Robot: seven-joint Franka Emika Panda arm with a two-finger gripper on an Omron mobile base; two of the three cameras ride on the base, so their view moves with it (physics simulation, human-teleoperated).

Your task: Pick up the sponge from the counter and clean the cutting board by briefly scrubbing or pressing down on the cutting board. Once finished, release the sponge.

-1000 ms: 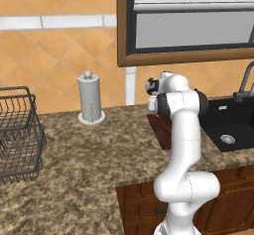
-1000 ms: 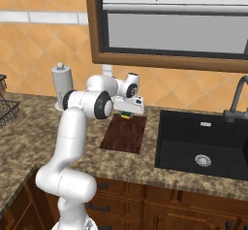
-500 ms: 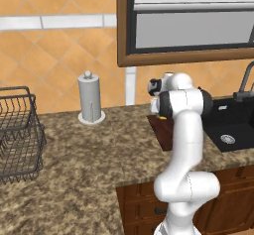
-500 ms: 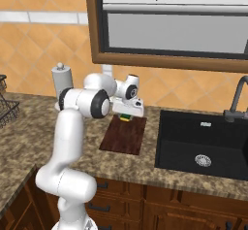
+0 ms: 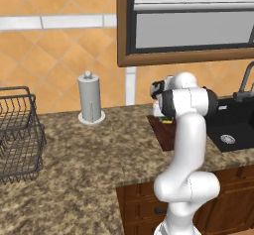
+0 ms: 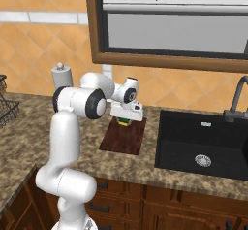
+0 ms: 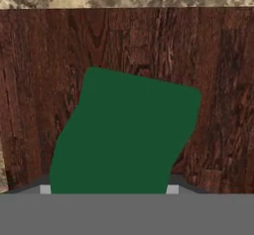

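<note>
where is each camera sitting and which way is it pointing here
Left base view: behind the arm to its left, facing forward and down over the counter toward the paper towel holder and wire basket; the white arm rises at lower right.
Right base view: behind the arm to its right, facing the cutting board and sink; the arm rises at lower left, the gripper holding the sponge.
Hand view: on the hand, looking along the jaws at the sponge's green face over the board.
Both base views share the board and window.

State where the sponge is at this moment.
The sponge is in the gripper, over the far end of the cutting board, left of the sink in the right base view. The hand view shows its green face against the board's wood.
</note>
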